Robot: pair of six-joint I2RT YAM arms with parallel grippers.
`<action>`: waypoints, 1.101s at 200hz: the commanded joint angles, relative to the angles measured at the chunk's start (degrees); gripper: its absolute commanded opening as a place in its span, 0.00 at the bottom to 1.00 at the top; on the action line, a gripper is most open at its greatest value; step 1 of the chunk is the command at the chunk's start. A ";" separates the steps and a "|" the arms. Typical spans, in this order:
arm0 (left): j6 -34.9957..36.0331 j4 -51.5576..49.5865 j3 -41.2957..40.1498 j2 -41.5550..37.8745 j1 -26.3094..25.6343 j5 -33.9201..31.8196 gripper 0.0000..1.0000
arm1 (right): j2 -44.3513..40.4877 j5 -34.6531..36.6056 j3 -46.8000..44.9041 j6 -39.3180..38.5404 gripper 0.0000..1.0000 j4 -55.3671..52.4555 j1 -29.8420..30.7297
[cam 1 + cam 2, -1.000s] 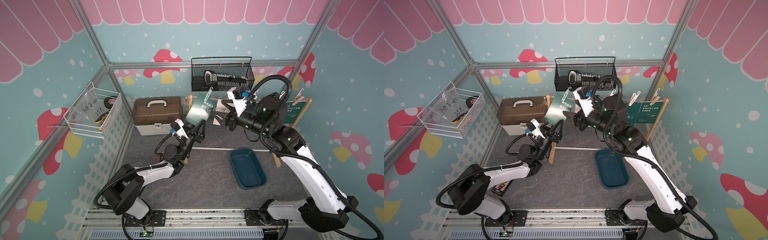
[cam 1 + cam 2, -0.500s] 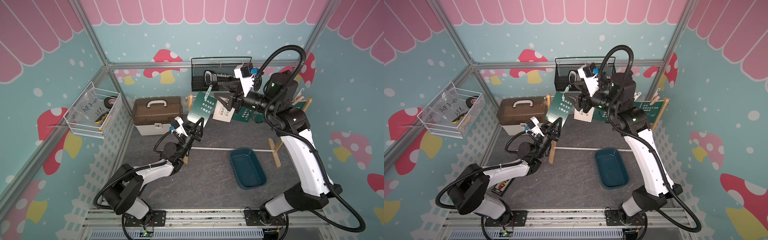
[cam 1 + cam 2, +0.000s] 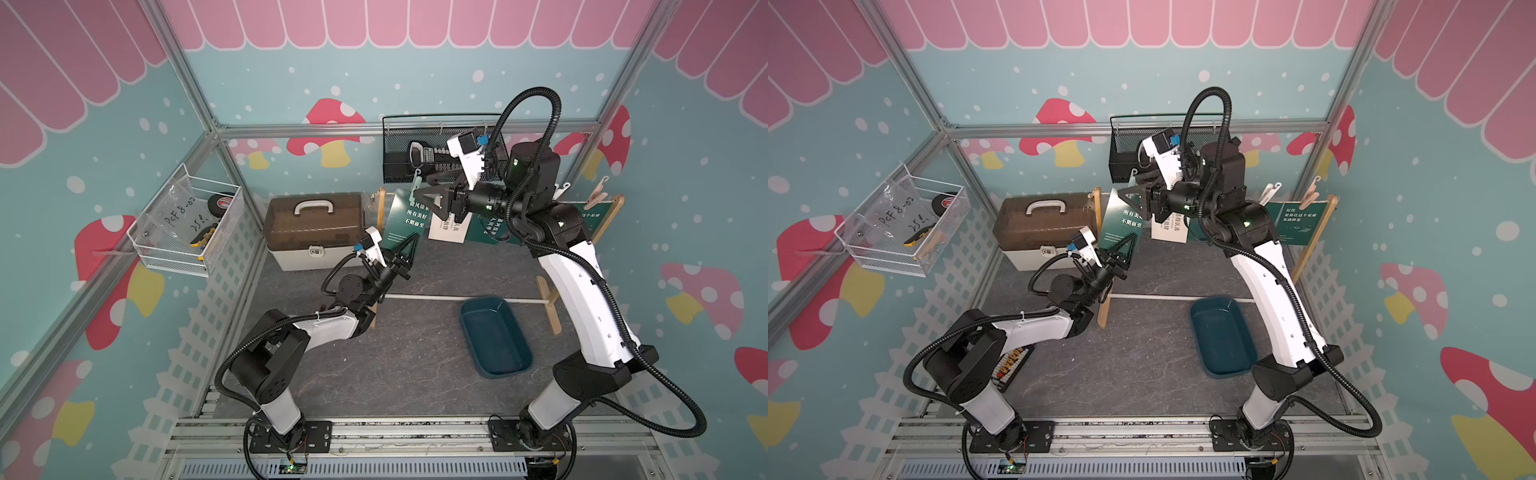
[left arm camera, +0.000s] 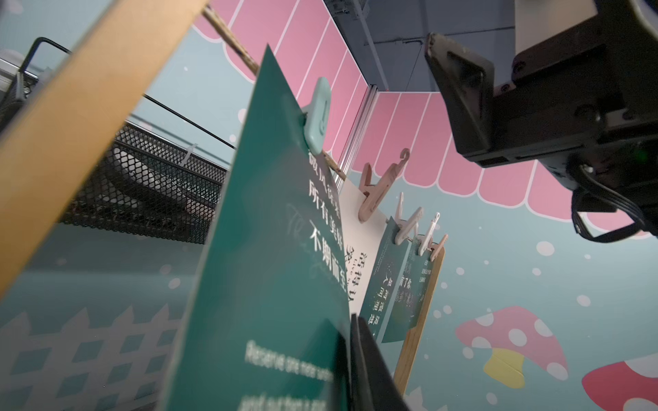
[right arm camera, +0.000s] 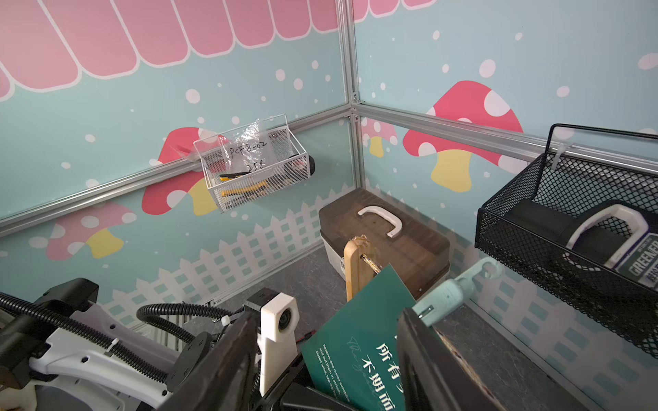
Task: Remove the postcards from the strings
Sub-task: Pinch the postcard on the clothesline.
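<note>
End postcard (image 3: pixel 405 218), dark green, hangs at the left end of the string (image 5: pixel 371 265), just beside the wooden post (image 5: pixel 354 277), pinned at its top edge by a mint clothespin (image 4: pixel 318 117); the white card (image 3: pixel 446 227) and more green ones hang further along, all clipped. Left gripper (image 3: pixel 409 249) sits at the postcard's lower edge, jaws drawn close about it; one finger shows right against the postcard in the left wrist view, the other is hidden behind it, so cannot tell whether the pinch is made. Right gripper (image 3: pixel 426 188) is up at the string, jaws apart, holding nothing, clothespin just beside one finger. Step in hand, by my reading: freeing the first postcard. Next move calls for the right jaws to line up on the clothespin's tail and squeeze it open while the left draws the postcard down gently, lest it tear or the stand tip; blue tray (image 3: pixel 494 338) looks the likely drop
</note>
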 commanded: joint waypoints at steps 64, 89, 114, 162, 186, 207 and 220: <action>-1.17 2.19 -2.10 -1.81 1.74 -0.65 0.61 | -0.06 0.90 -0.06 0.98 0.62 0.00 -0.32; -1.68 2.19 -4.78 -3.71 2.91 -0.08 0.62 | -0.16 0.39 -0.07 0.98 0.62 0.10 -0.32; -2.52 2.16 -6.63 -5.35 4.38 2.20 0.63 | -0.09 0.12 -0.26 0.85 0.62 -0.05 -0.29; -4.70 2.14 -7.93 -7.53 7.26 7.11 0.63 | 0.18 -0.20 -0.30 0.81 0.62 -0.05 -0.31; -5.75 2.14 -7.64 -7.76 8.05 8.58 0.54 | 0.26 -0.31 -0.42 0.85 0.62 -0.04 -0.24; -6.59 2.16 -7.14 -7.30 8.53 10.63 0.46 | 0.21 0.03 -0.56 0.70 0.62 -0.21 -0.27; -6.73 2.12 -7.06 -7.10 8.76 11.40 0.40 | 0.33 0.41 -0.57 0.27 0.61 -0.66 -0.31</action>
